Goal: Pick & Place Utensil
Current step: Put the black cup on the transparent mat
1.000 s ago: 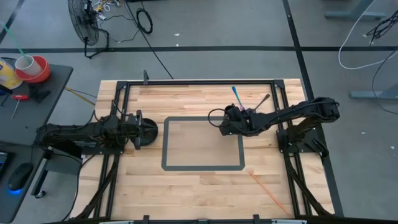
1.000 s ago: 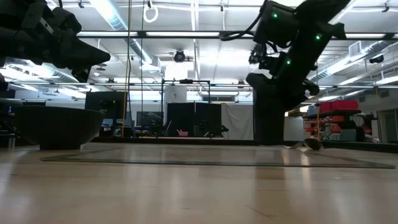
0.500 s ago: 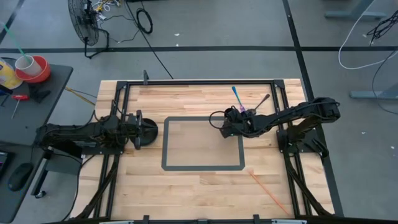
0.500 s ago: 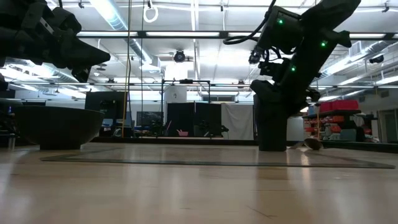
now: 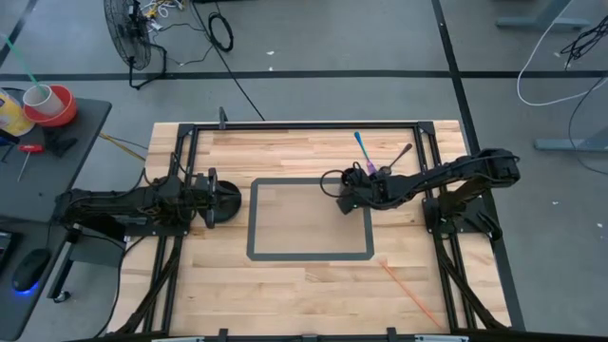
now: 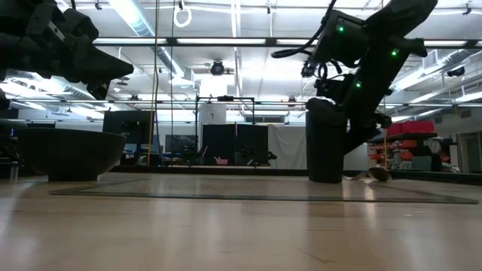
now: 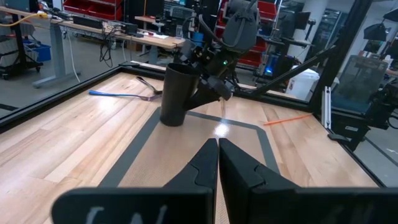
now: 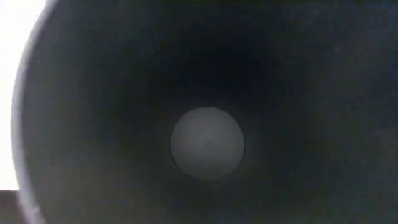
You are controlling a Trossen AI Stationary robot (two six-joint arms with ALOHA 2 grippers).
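Observation:
The black cup (image 6: 326, 143) stands on the table at the right far part of the grey taped rectangle (image 5: 256, 255), tilted a little in the left wrist view (image 7: 176, 93). My right gripper (image 7: 200, 73) is at its rim, shut on it. The right wrist view looks straight down into the cup's dark inside to its pale bottom (image 8: 207, 143). A blue and purple utensil (image 5: 362, 149) and a brown spoon (image 5: 399, 157) lie flat on the wood beyond the cup. My left gripper (image 7: 217, 158) is shut and hovers above the dark bowl (image 5: 226, 199), touching nothing. My right gripper holds the black cup by its rim (image 7: 186, 67), coming from above and from the table's right at a slant. The fingers themselves are hidden by the wrist and the cup's wall. The cup's bottom (image 6: 326, 179) is down on the table, and the cup leans slightly.
An orange stick (image 5: 410, 288) lies near the table's right near corner. The dark bowl (image 6: 69, 154) sits left of the taped rectangle. A black frame (image 5: 304, 124) runs around the table's edges. Bare wood lies inside the rectangle and along the near side.
My right gripper moved slightly toward the table's near side and down, and tipped. The black cup it holds swung from a clear lean to nearly upright, and its bottom came down onto the table.

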